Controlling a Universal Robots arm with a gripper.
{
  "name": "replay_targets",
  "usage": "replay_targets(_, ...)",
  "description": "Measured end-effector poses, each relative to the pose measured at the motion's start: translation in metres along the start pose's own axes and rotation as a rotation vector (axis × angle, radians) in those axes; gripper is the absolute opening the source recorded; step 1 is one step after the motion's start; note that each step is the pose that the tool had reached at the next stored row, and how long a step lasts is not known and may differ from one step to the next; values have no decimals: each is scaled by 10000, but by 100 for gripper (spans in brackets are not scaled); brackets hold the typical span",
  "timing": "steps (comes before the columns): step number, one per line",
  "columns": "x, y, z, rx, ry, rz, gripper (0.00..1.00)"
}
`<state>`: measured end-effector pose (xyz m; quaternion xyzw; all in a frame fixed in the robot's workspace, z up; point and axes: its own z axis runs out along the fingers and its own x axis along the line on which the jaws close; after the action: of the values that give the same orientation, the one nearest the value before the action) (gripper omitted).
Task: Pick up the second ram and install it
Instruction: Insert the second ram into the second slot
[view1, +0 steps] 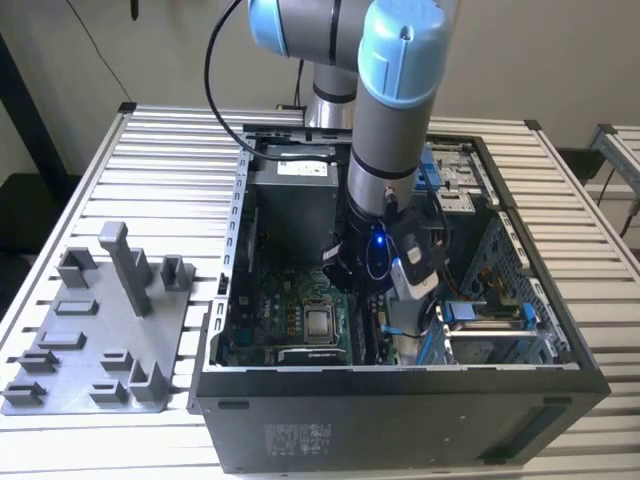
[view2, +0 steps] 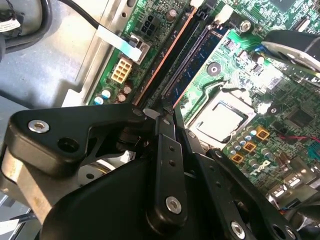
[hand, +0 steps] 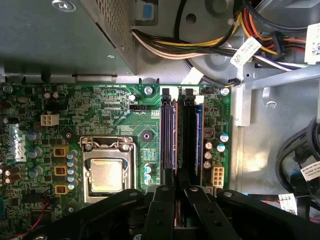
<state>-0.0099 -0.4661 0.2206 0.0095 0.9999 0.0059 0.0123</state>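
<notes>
My gripper (hand: 180, 189) is down inside the open computer case (view1: 400, 400), over the memory slots of the green motherboard (hand: 100, 110). In both wrist views the fingers (view2: 167, 150) stand close together. They are shut on the second ram (hand: 187, 140), a slim dark strip seen edge-on. The ram runs out from the fingertips along the slot with white end latches. Whether it is seated in the slot is hidden. Another memory board (hand: 169, 135) with a bluish face stands in the neighbouring slot. In the exterior view my wrist (view1: 385, 240) hides the fingers.
The processor socket (hand: 106, 175) lies beside the slots. The power supply (hand: 60, 35) and bundled cables (hand: 210, 45) sit beyond them. Blue drive-bay clips (view1: 480, 315) are at the exterior view's right. A grey parts fixture (view1: 100, 330) lies on the slatted table at the exterior view's left.
</notes>
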Motion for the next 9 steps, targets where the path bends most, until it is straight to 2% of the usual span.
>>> replay_targets(9, 2, -1, 57, -18, 0, 2, 14)
